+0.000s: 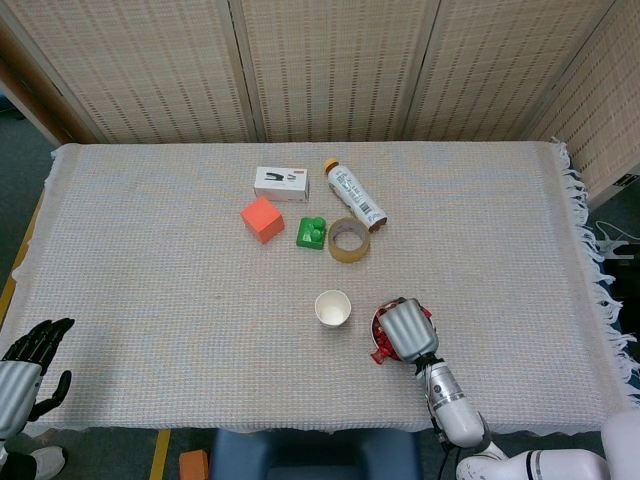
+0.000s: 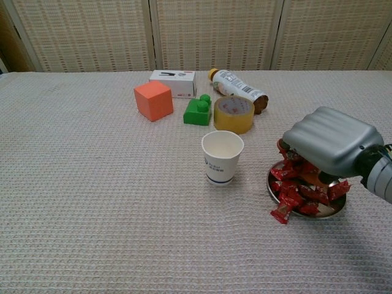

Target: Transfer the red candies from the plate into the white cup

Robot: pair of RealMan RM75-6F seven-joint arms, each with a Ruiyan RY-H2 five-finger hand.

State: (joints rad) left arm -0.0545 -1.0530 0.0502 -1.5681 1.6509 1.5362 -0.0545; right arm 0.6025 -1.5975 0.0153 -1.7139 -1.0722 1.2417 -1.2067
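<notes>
Red candies (image 2: 301,195) lie heaped on the plate (image 2: 304,213), right of the white cup (image 2: 222,157). One candy hangs over the plate's near rim. Above them, the right hand (image 2: 331,141) hovers palm-down, fingers curled around several candies. Far left, the left hand (image 1: 28,366) hovers over the tabletop's (image 1: 180,280) near corner, fingers apart.

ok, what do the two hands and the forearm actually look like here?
The right hand has a smooth silver-grey ribbed shell across its back, joined to a silver-grey tubular forearm with a dark wrist band. The left hand has glossy black fingers on a silver-grey palm.
</notes>
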